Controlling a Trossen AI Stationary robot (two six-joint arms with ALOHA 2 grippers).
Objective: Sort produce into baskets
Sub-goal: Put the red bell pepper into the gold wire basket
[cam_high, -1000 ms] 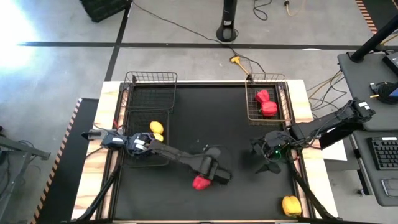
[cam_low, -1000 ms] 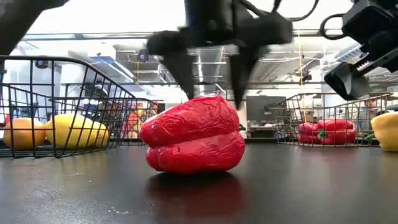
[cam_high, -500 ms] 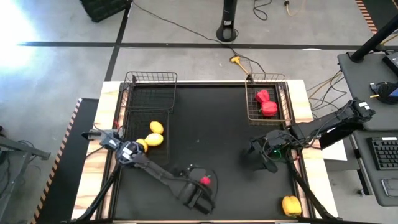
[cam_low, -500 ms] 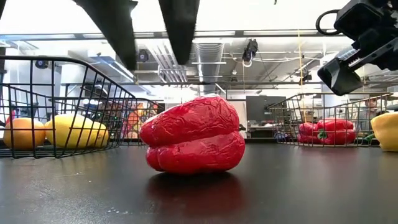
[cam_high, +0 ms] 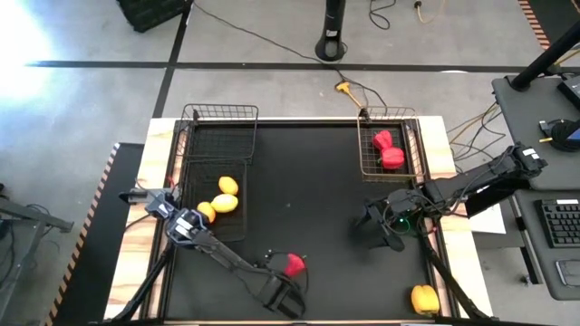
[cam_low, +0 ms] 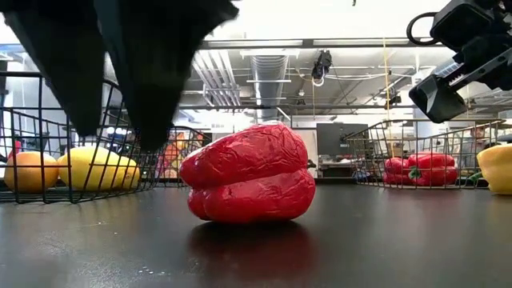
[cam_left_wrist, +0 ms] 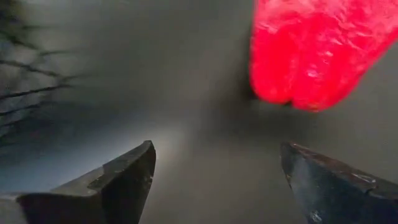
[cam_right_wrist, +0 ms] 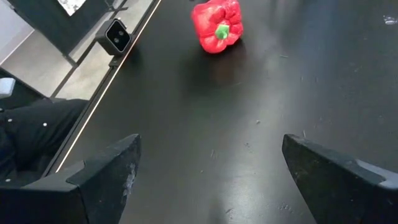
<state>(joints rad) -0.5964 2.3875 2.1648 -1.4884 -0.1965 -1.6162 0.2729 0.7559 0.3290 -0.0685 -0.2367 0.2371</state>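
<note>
Left gripper (cam_high: 277, 294) has slid nearer the table's front edge — fingers spread, seemingly just beside red pepper (cam_high: 294, 264).

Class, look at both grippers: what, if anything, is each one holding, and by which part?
Nothing is held. The left gripper stands open beside the lumpy red pepper on the black table, not touching it. The right gripper hangs open over bare table.
</note>
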